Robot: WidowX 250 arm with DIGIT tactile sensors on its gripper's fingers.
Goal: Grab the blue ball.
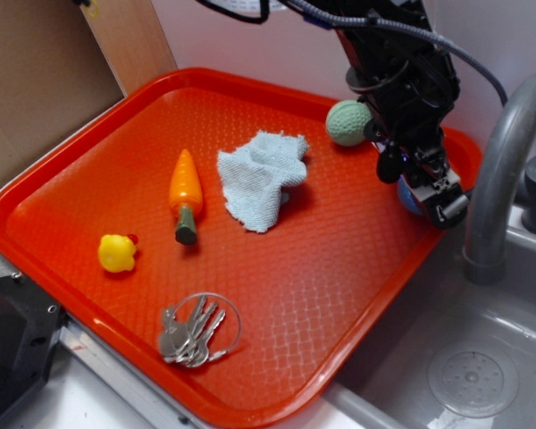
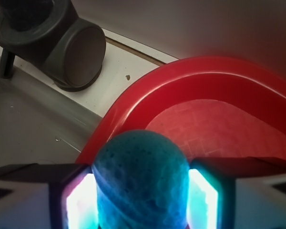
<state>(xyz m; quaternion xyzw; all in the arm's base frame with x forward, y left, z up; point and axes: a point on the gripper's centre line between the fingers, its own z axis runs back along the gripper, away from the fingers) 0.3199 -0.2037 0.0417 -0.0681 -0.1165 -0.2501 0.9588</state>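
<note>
Now | end effector (image 2: 142, 191) clamps blue ball (image 2: 142, 181) | round, no long axis

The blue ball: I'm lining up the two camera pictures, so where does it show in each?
Exterior: the blue ball is only a sliver at the tray's right edge, mostly hidden behind the gripper.
Wrist: it fills the bottom centre, sitting between the two fingers.
Shared landmark: the red tray rim next to the ball.
</note>
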